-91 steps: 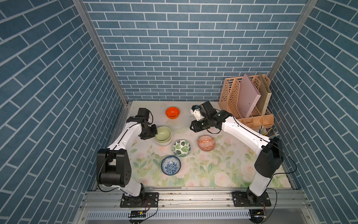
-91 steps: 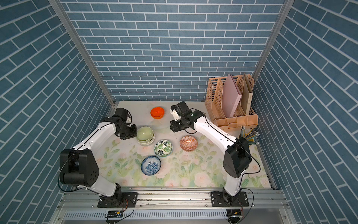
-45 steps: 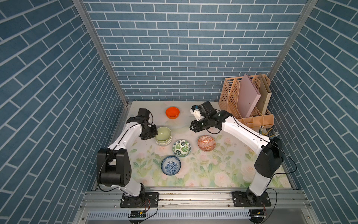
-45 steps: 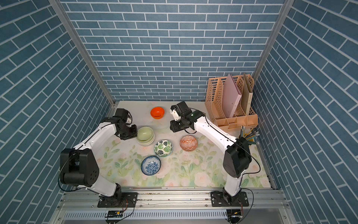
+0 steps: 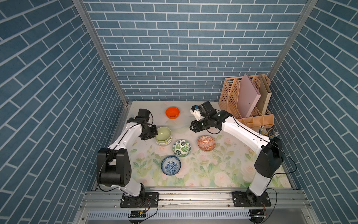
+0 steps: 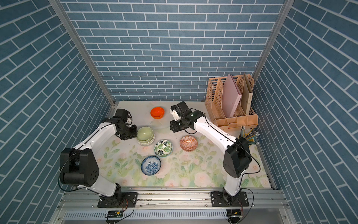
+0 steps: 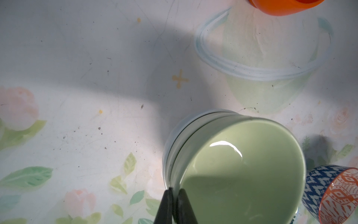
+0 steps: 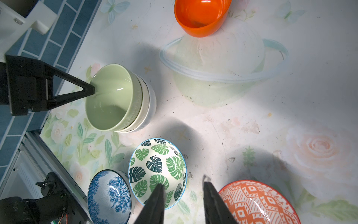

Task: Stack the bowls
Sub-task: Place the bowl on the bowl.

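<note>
Low over mat [image 5: 213, 174], left tool [image 7: 175, 192] pinching pale green bowl [image 7: 242, 170], right tool [image 8: 183, 183] spread

Back corner: a peach lattice file rack [image 5: 230, 97] holds a pink folder [image 5: 248, 96] and a tan folder [image 5: 264, 95]; pencils [image 5: 269, 132] stand just before it on the floral table cover [image 5: 213, 170].

Pale green bowl [image 5: 163, 133]: tilted, nested atop cream bowl [image 8: 145, 98] and white bowl [image 8: 153, 99], near the table's [image 5: 222, 170] left edge.
Orange bowl [image 5: 172, 112]: upright, by far edge.
Leaf-print bowl [image 5: 181, 148]: centre.
Geometric bowl [image 5: 206, 143]: beside it, rightward.
Blue floral bowl [image 5: 170, 165]: nearer front edge.
</note>
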`<state>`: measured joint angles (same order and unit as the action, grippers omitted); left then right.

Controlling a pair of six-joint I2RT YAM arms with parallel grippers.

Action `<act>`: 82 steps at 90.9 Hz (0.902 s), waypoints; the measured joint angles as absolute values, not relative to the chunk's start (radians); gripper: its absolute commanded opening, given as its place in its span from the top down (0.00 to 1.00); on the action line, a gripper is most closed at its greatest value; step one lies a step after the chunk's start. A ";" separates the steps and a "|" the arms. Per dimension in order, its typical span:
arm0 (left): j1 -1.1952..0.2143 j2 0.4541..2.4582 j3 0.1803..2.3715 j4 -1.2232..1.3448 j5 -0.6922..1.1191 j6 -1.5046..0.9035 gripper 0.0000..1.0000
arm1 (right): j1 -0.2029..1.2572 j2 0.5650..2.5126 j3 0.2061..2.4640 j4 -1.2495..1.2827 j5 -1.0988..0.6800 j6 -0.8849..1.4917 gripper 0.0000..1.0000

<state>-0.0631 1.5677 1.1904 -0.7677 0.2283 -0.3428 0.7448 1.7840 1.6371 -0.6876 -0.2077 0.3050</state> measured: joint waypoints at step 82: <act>-0.063 1.567 1.190 -0.765 0.232 -0.335 0.93 | 0.745 1.784 1.637 -0.688 -0.215 0.305 0.62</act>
